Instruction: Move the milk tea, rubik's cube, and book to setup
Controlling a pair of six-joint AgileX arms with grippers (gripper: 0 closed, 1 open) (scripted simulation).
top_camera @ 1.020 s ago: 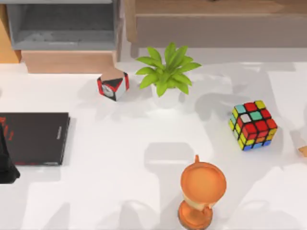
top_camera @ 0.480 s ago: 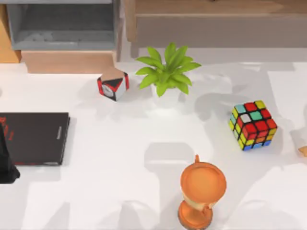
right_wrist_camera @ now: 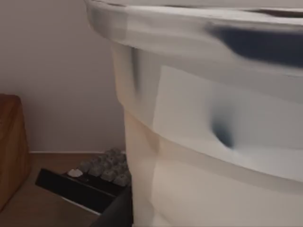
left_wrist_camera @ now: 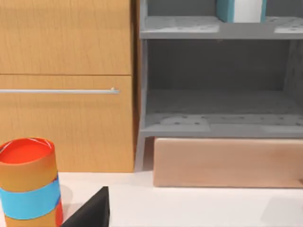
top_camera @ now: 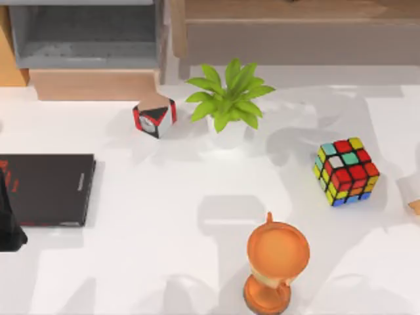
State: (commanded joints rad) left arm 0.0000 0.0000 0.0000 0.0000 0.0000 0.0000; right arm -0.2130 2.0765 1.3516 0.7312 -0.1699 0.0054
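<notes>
White table, taken from the potted plant at its back middle: small red, black and white box just left of it, rubik's cube to its right and nearer the front, orange trophy cup at the front edge, thin black book far left, with bare surface between them all. Behind the plant stand a grey shelf unit and a wooden cabinet; the teal book stands on the upper shelf, and an orange and blue striped can sits before the cabinet. My right wrist view sits hard against a pale cup, probably the milk tea, with a keyboard beyond it; whether either of my grippers is clenched or released I cannot tell.
</notes>
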